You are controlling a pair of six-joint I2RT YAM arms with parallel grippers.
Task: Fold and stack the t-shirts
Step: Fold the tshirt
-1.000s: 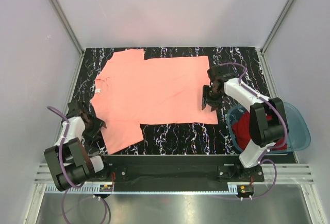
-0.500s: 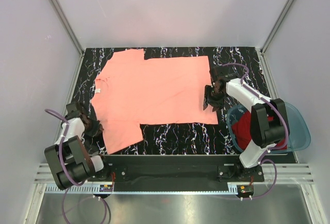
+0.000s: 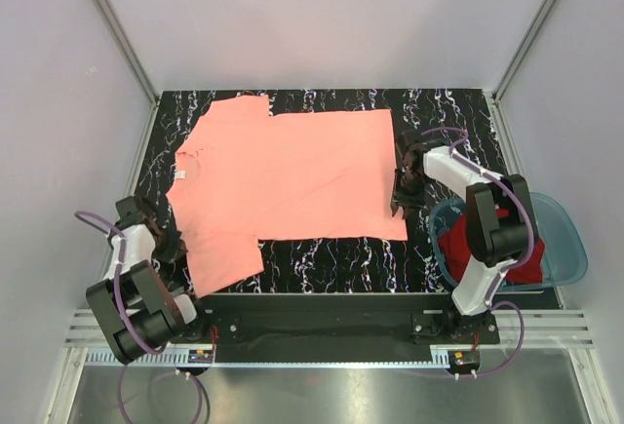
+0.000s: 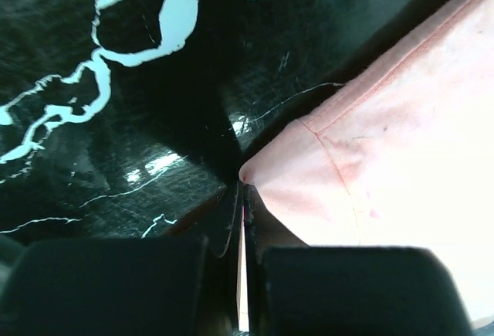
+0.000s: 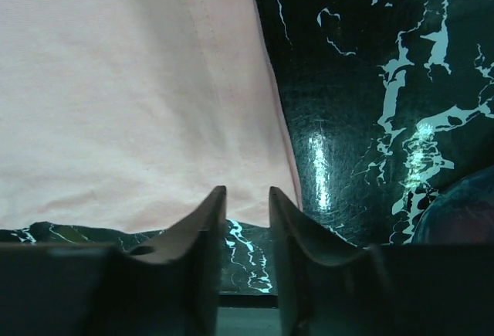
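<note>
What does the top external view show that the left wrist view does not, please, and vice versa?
Only the top external view shows the whole salmon-pink t-shirt spread flat, the dark red t-shirt in the blue basin, and the right claw at the pink shirt's hem. Only the left wrist view shows the left claw shut on a sleeve corner, with its seam stitching. Both show pink cloth on the black marbled table.

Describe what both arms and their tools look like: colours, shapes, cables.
The left arm and right arm both have white links joined by bulky black joints. A thin purple cable loops along each. The left tool and right tool are black; the right one's fingers curve and taper to narrow tips. No markings are readable.
</note>
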